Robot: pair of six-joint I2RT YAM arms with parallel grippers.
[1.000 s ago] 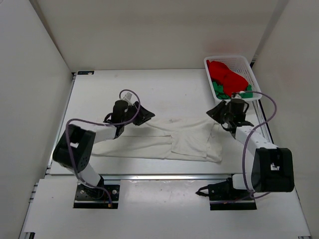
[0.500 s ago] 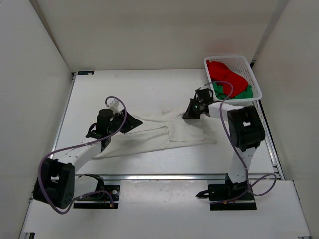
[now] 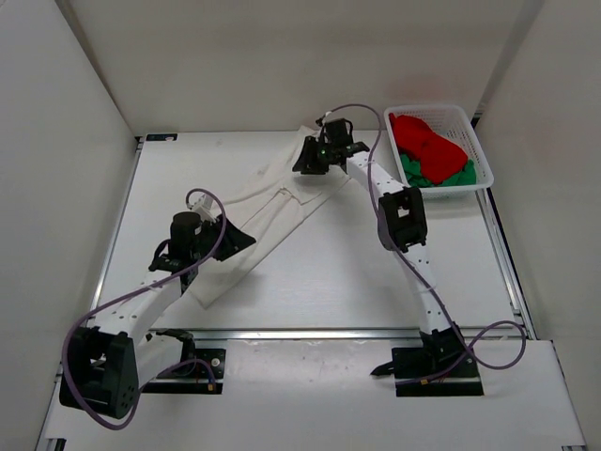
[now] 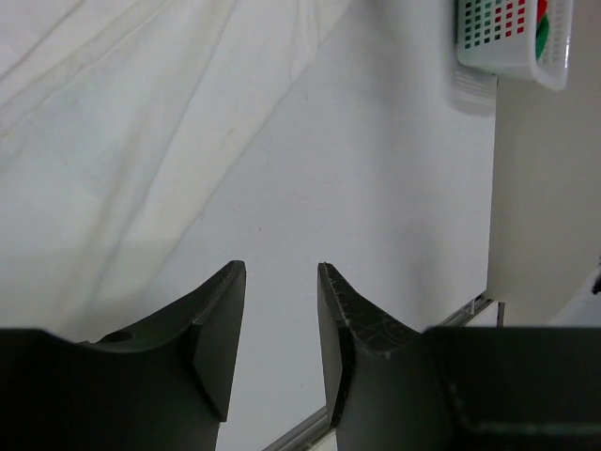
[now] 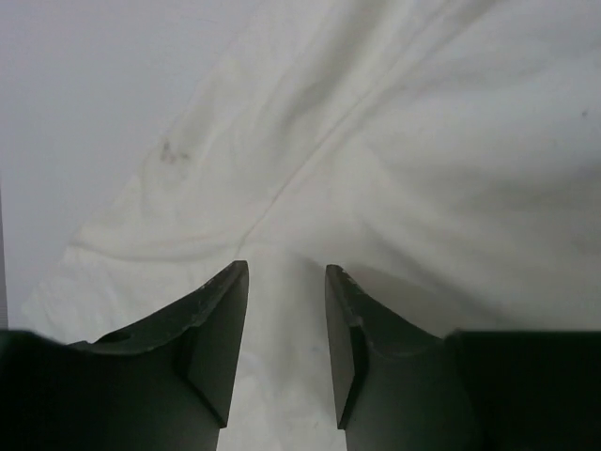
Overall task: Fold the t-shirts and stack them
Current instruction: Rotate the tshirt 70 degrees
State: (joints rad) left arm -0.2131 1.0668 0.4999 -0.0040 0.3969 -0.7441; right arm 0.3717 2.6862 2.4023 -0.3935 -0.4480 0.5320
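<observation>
The white t-shirt [image 3: 272,202] lies stretched in a diagonal band from the near left to the far middle of the table. My right gripper [image 3: 303,162] hovers over its far end, open, and the right wrist view shows wrinkled white cloth [image 5: 423,169] under the right gripper [image 5: 286,272]. My left gripper [image 3: 242,239] sits at the shirt's near edge, also open. In the left wrist view the left gripper [image 4: 282,272] has bare table between its fingers and the shirt [image 4: 113,141] to the upper left. The red t-shirt [image 3: 427,141] and the green t-shirt [image 3: 437,176] lie bunched in the basket.
The white lattice basket [image 3: 481,160] stands at the far right corner, and the left wrist view catches it too as a basket [image 4: 507,47] at the top right. White walls close in the table on the left, back and right. A metal rail [image 3: 310,332] runs along the near edge.
The right arm swung from the right to the far middle, pulling the white shirt's end with it, then opened its jaws. The left arm drew back towards the near left.
</observation>
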